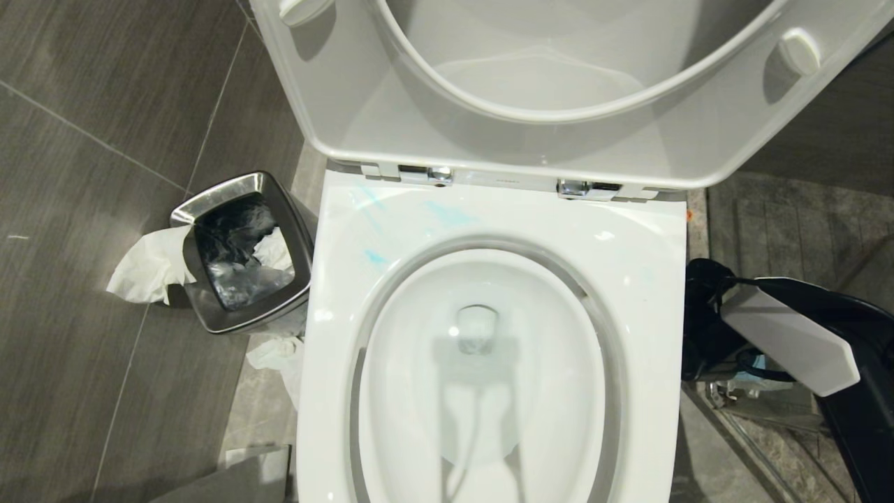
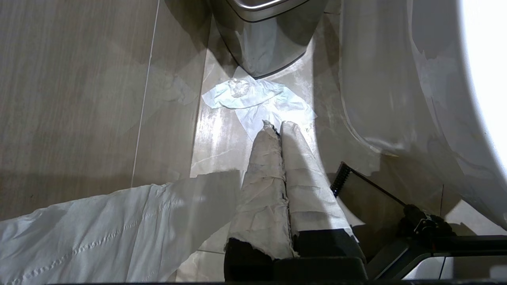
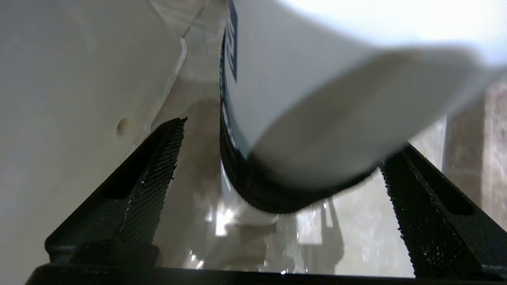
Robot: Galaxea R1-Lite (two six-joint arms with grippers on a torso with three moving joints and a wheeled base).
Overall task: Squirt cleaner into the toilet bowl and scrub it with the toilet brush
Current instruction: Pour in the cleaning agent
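Down by the right side of the toilet, the right hand (image 3: 277, 174) had its two black fingers (image 3: 152, 174) spread wide apart, with a white thing with a dark band (image 3: 269, 130) between them, and I could not tell what it was. The left hand (image 2: 277, 130) was low by the floor, its wrapped fingers pressed together and holding nothing. Beyond them, the toilet bowl (image 1: 489, 230) stood open, with pale blue cleaner (image 1: 374, 257) smeared on its rim. A steel bin (image 1: 241, 255) sat just left of it.
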